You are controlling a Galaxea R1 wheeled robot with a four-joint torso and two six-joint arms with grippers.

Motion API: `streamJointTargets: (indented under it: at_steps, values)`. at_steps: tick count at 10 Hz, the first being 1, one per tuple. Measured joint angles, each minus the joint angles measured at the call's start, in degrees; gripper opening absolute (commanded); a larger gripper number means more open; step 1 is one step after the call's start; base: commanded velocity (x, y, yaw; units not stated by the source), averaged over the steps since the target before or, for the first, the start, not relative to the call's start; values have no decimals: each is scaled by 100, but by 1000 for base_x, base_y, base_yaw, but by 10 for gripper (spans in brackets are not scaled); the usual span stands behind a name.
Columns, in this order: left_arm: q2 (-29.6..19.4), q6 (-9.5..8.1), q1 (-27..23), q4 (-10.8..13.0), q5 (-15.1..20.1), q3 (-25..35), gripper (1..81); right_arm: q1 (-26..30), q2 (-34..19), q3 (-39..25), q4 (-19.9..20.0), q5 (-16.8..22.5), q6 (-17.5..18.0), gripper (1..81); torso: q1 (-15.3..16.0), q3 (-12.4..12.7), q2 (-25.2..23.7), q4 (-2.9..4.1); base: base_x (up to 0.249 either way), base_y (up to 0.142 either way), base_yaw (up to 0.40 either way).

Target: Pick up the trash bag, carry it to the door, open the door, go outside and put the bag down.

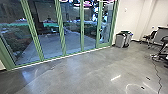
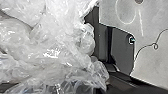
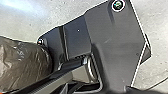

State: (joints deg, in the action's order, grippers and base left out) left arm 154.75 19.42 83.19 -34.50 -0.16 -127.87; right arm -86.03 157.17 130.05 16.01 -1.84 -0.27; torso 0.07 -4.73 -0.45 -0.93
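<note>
Trash bag [image 2: 55,42] plastic, clear and crinkly, was close up in the left wrist view. Its puffy edge was near the robot's own dark base, with pale floor past the base. Brown, wrinkly plastic [image 3: 22,65] bulged in the right wrist view, and its round edge was near the base too. How the left gripper and the right gripper were set, open or closed, could not be told.

In the head view, tall glass doors [image 1: 61,32] with green frames stood in a row. Their bottom edge ran on a slant along the shiny gray floor [image 1: 87,70]. That floor spread wide in front of the glass. Past the glass, a flat path [image 1: 47,47] ran between dark plants [image 1: 16,37].

Bins [image 1: 120,40] stood by the white wall [image 1: 128,17], near the right end of the doors. Farther right was a dark chair [image 1: 150,37]. A thin black cord [image 1: 156,71] lay across the floor near the right side.
</note>
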Motion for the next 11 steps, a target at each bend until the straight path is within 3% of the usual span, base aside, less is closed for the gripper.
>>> streamJointTargets:
  at_steps: [3, 11]
  values:
    - [-1, 0, 0, 0, 2, 0, 10, -2, -1, 0, 0, 0, 0, 811, 0, 0, 0, 0, 0, 0, 0]
    - [0, 0, 16, 0, 13, -6, 10, -18, -1, 0, -18, 5, -11, 811, -7, 0, -2, 0, 77, 0, 0]
